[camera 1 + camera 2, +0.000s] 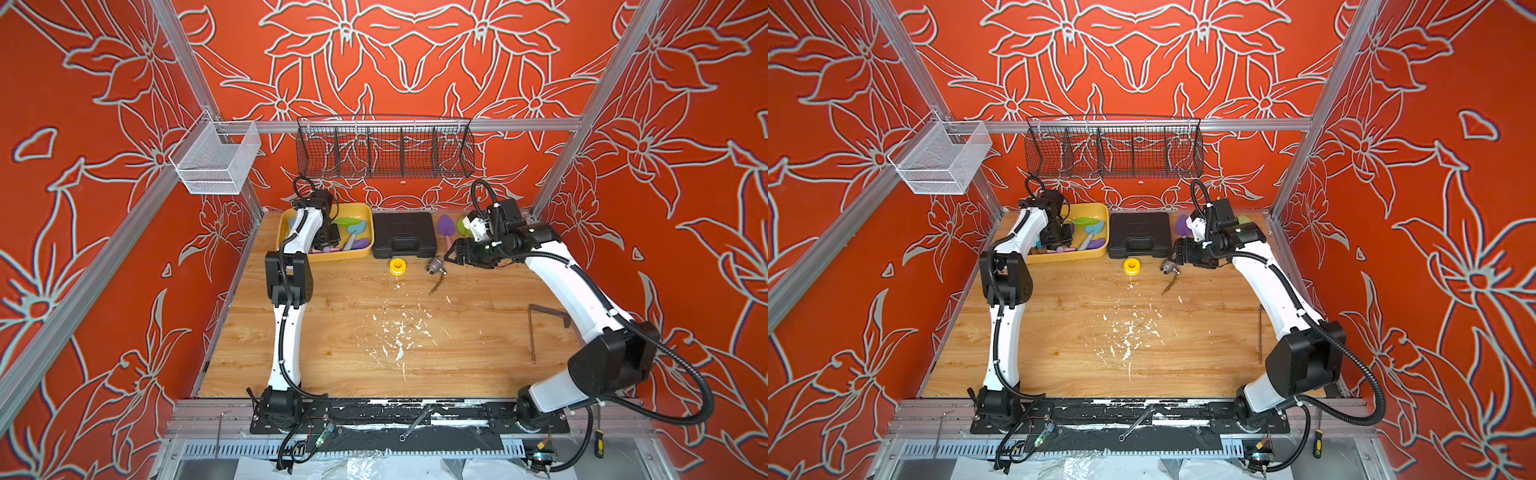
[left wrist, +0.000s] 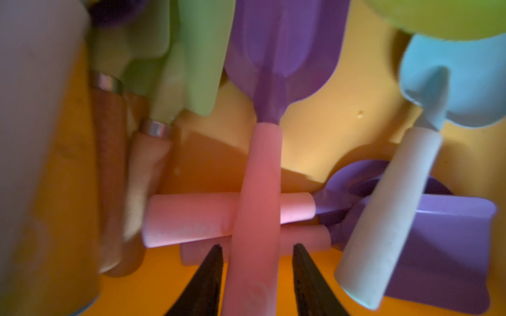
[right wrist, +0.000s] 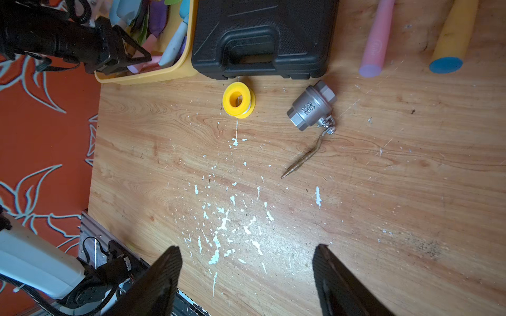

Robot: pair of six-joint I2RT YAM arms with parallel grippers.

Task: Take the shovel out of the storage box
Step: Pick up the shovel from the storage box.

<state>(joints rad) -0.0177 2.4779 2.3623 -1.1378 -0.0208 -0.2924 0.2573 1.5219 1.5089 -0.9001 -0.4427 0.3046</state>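
Left wrist view, query: what does the left pincer hold?

Reply: Nothing yet. My left pincer (image 2: 257, 249) is part-open. Its fingertips (image 2: 216, 262) stand either side of the pink handle of the purple-bladed shovel (image 2: 262, 169), with a thin gap showing at each side. I judge this to be the grasp step. The shovel lies inside the storage box (image 2: 323, 136), its handle running down the frame centre. It rests across a crosswise pink handle (image 2: 191, 216), so it is uppermost and probably the easiest to lift.

Query: clearances?

Reply: Tight. A white-handled blue shovel (image 2: 388, 219) leans just beside it at lower right. Wooden handles (image 2: 109, 169) crowd the left of the frame. A straight upward lift should avoid snagging either, and the box rim must then be cleared. In a top view the box sits at the upper left of the desk (image 1: 374, 332), just beside the black tool case (image 1: 404, 235). My right pincer (image 3: 246, 251) is spread wide and empty over bare desk, well apart from the box. The desk centre offers open room for set-down.
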